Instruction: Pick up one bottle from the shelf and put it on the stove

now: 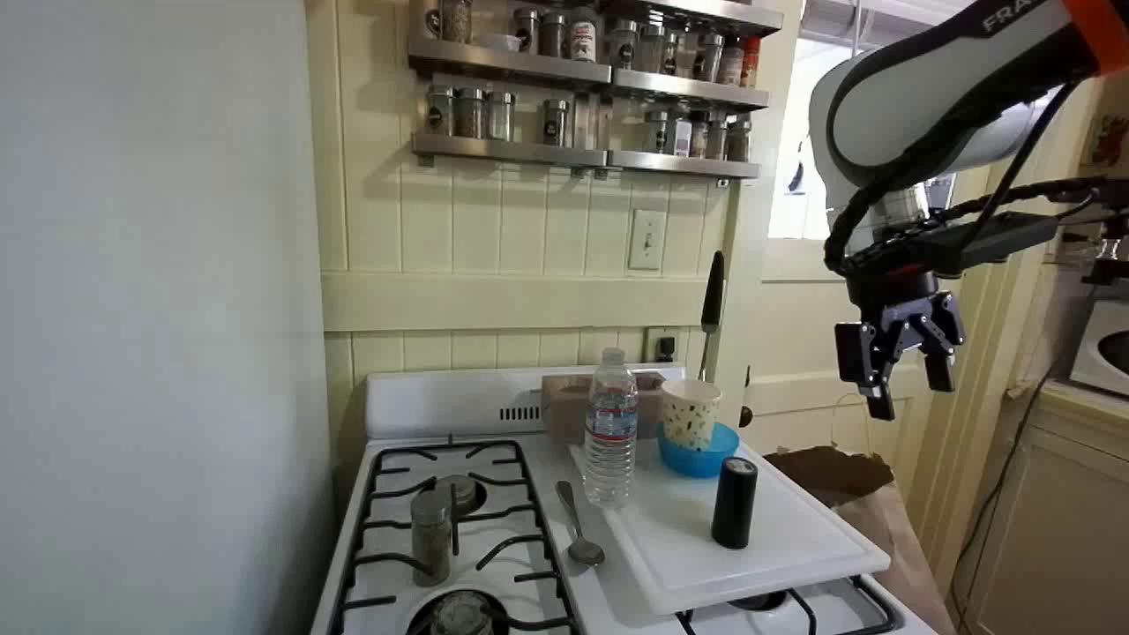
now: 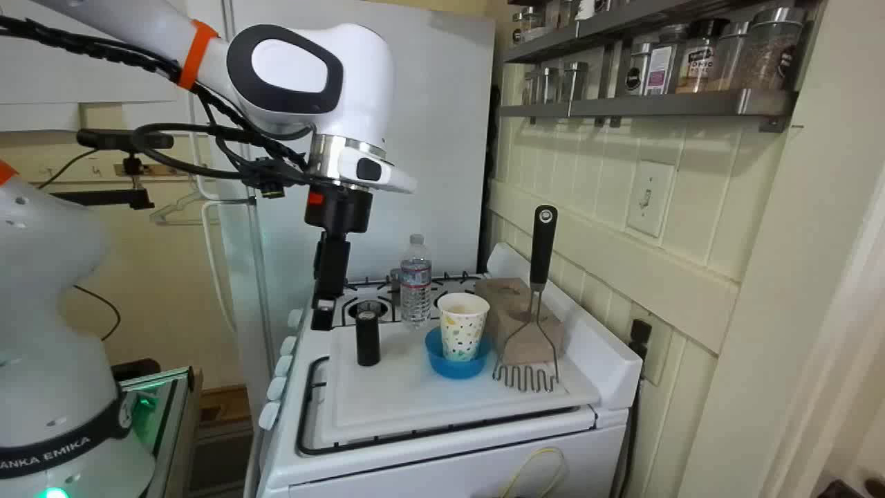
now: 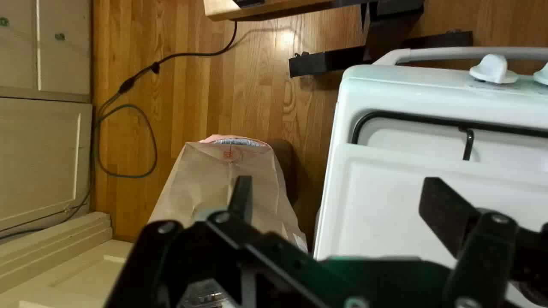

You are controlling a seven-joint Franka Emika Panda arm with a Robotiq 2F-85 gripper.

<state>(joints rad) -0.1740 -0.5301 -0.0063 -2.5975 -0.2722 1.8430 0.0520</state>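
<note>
While arm (image 2: pixel 363 79) bends, tool (image 1: pixel 911 395) hanging, spread wide

The link of the robot arm (image 1: pixel 926 106) bears the light letters "FRA" (image 1: pixel 1014 16) on a dark section; the lettering runs off the top edge in an exterior view. The black band (image 2: pixel 69 446) on the robot base (image 2: pixel 55 387) reads "ANKA EMIKA" in white capitals (the word is cut off at the left edge of an exterior view). Label (image 1: pixel 612 423) on the water bottle (image 1: pixel 609 476): print not legible. Labels (image 2: pixel 698 59) on the spice jars (image 1: pixel 653 48) on the shelf (image 1: pixel 684 86): characters too small to read. Red mark (image 3: pixel 228 154) on the paper bag (image 3: pixel 209 179), wrist view: not legible.
</note>
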